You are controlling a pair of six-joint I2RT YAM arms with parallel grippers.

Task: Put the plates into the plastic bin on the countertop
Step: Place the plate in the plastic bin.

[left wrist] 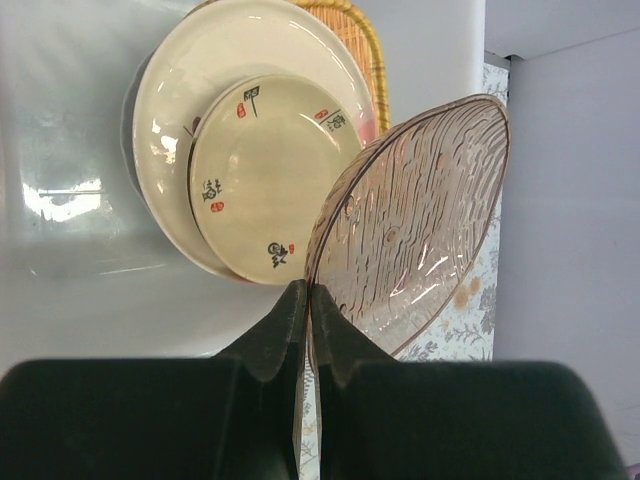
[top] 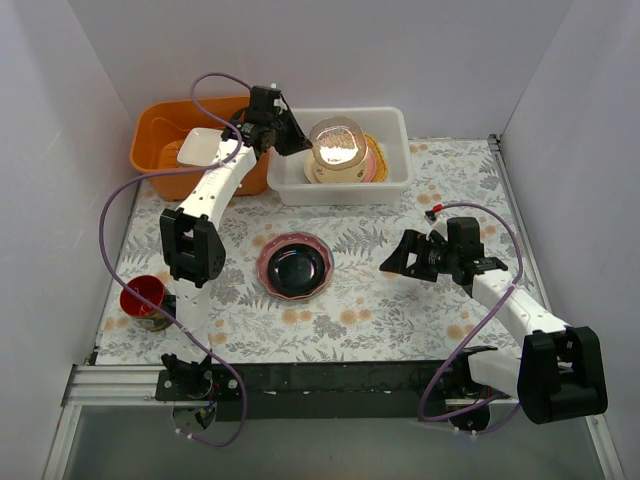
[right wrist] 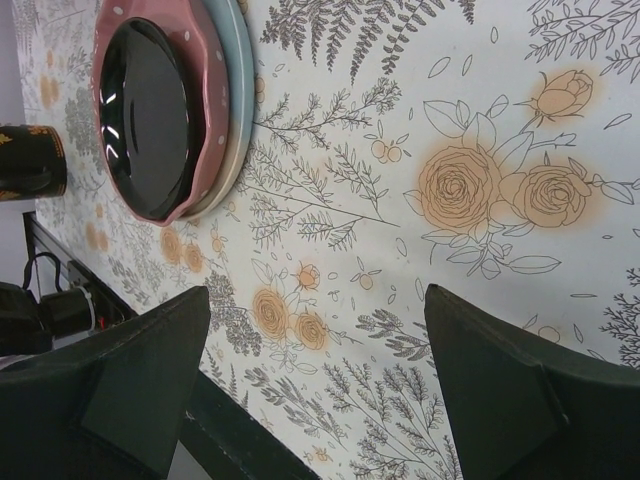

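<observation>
Clear ribbed plate (left wrist: 420,220), pink-tinted: pinched at its rim by left hand (left wrist: 307,290), fingers pressed together on it, plate tilted on edge above the plastic bin (top: 395,185). Bin sits at 12 o'clock on the bench (top: 400,320). Inside the bin: small cream plate (left wrist: 265,170) with printed characters on a larger cream plate (left wrist: 180,100), orange woven plate (left wrist: 360,50) beneath. Bench centre: black plate (right wrist: 150,110) nested in pink dotted plate (right wrist: 200,60), light blue plate (right wrist: 238,60) under both. Right hand (right wrist: 315,320) at 3 o'clock of that stack, fingers spread wide, gripping nothing, over bare bench. Orange tub (top: 150,150) at 9 o'clock of the bin, white dish (top: 200,147) inside. Red cup (top: 143,296) at 9 o'clock of the centre stack.
</observation>
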